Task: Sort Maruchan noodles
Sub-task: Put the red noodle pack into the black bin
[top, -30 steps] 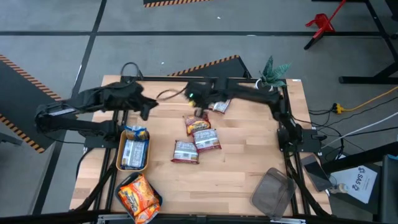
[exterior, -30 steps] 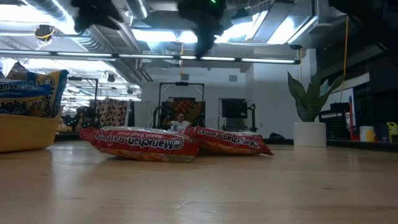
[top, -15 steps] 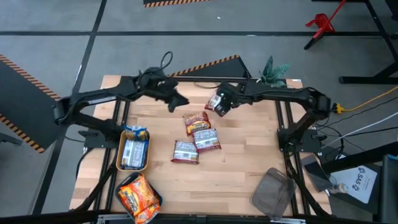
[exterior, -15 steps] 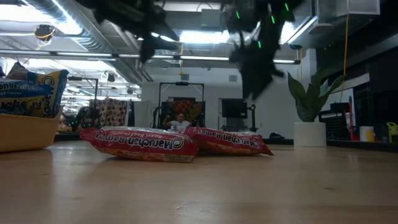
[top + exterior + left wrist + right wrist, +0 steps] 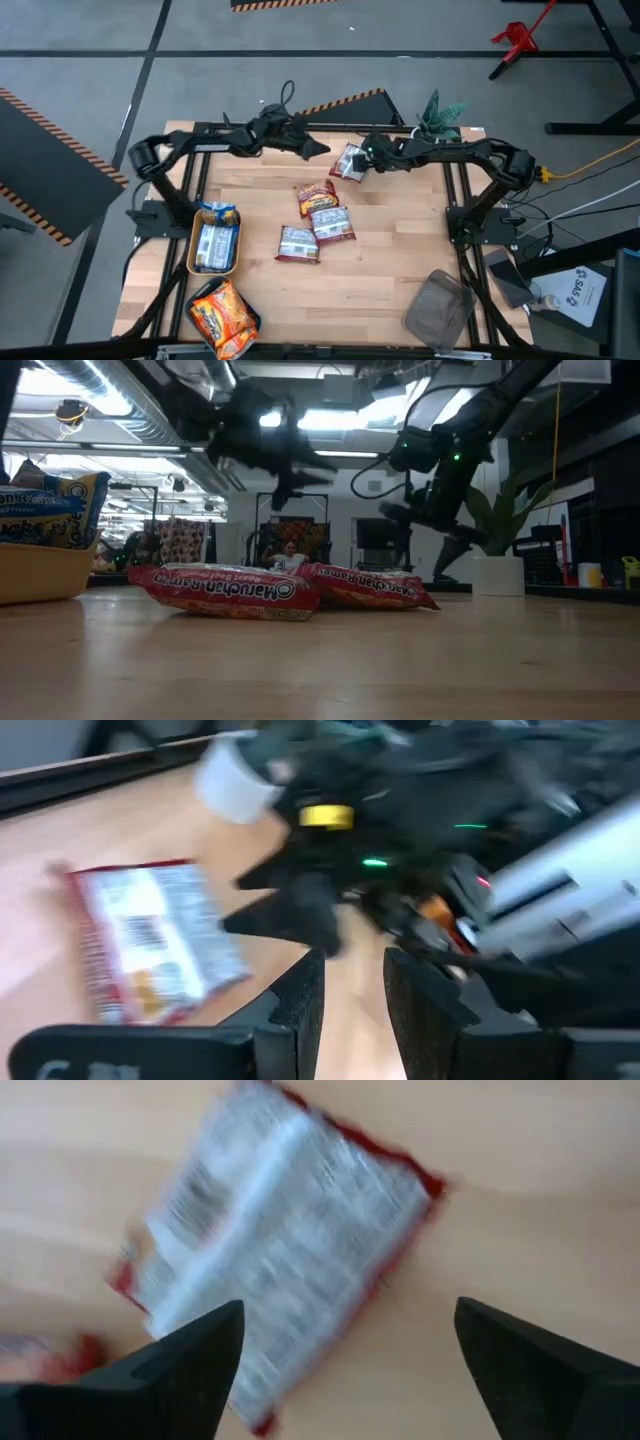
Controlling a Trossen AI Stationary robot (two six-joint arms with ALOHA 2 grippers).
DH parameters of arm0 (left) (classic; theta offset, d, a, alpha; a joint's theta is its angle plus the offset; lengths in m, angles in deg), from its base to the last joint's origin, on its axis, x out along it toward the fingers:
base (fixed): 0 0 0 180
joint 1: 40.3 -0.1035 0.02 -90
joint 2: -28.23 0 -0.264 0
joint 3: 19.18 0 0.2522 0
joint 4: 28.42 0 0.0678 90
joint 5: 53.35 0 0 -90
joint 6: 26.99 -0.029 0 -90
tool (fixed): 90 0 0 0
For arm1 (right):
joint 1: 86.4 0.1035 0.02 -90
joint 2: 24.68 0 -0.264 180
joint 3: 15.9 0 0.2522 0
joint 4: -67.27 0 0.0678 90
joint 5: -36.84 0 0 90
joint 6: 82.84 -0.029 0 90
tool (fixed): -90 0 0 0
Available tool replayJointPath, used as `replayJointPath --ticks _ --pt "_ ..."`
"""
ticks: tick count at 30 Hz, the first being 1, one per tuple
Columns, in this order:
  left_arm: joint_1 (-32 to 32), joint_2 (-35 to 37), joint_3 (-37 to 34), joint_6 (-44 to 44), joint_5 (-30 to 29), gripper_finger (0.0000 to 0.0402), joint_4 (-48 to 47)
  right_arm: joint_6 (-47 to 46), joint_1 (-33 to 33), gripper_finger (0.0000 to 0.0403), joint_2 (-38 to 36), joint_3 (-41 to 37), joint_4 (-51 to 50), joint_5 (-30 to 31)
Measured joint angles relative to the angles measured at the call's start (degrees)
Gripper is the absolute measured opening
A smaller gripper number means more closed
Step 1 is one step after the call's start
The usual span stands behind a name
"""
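Observation:
Several red-and-silver Maruchan noodles packets lie flat on the wooden table: one at the far side [image 5: 348, 162] and three in the middle [image 5: 316, 196], [image 5: 332, 224], [image 5: 298, 243]. My right gripper [image 5: 340, 1365] hovers open above the far packet [image 5: 280, 1265], with its fingers spread wide and clear of it. My left gripper [image 5: 315, 148] hangs in the air just left of that packet [image 5: 150, 940]. A narrow gap shows between its fingers [image 5: 352, 1005] and nothing is in it. Blue packets fill a yellow tray [image 5: 193, 250].
Orange packets [image 5: 222, 312] are heaped at the near left corner. A grey tray [image 5: 438, 308] sits at the near right, and a small potted plant [image 5: 438, 115] stands at the far right corner. The two grippers are close together over the far edge.
My left gripper has swung toward the table's right and far side and has come down toward the far packet. My right gripper has pulled back toward the right, dropped lower and rolled, and now stands over that same packet.

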Motion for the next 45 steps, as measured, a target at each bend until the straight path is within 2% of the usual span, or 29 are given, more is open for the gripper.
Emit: replayJointPath --ticks 4,10,16,23,30,34,41,45 --pt "-1.62 -7.59 3.15 3.22 -1.19 0.0101 -0.17 -1.34 -2.37 0.0348 1.34 -0.15 5.48 -1.81" --pt "-0.87 -17.50 10.16 5.75 -1.23 0.0101 -0.20 -3.11 -4.24 0.0341 4.23 -0.19 7.76 -2.98" --pt "0.12 -24.12 16.80 2.85 -5.12 0.0099 -9.95 -2.99 -4.50 0.0340 6.66 -0.19 9.66 -5.53" --pt "0.04 -27.09 22.61 0.13 -9.42 0.0077 -20.85 -2.74 -4.61 0.0340 7.54 -0.23 15.51 -7.60" --pt "1.05 -27.06 23.70 -5.55 -12.46 0.0026 -27.50 -4.68 -4.59 0.0336 8.91 -0.21 19.11 -9.49" --pt "1.44 -27.11 23.63 -7.98 -13.28 0.0003 -29.18 -5.75 -4.46 0.0296 9.86 -0.19 19.33 -10.47" --pt "1.42 -27.14 23.61 -9.83 -13.91 0.0002 -29.58 -5.43 -4.48 0.0171 10.03 -0.08 20.04 -11.66" --pt "1.31 -27.07 23.61 -9.83 -12.99 0.0001 -29.56 -4.23 -4.48 0.0113 9.99 -0.08 20.25 -12.17"
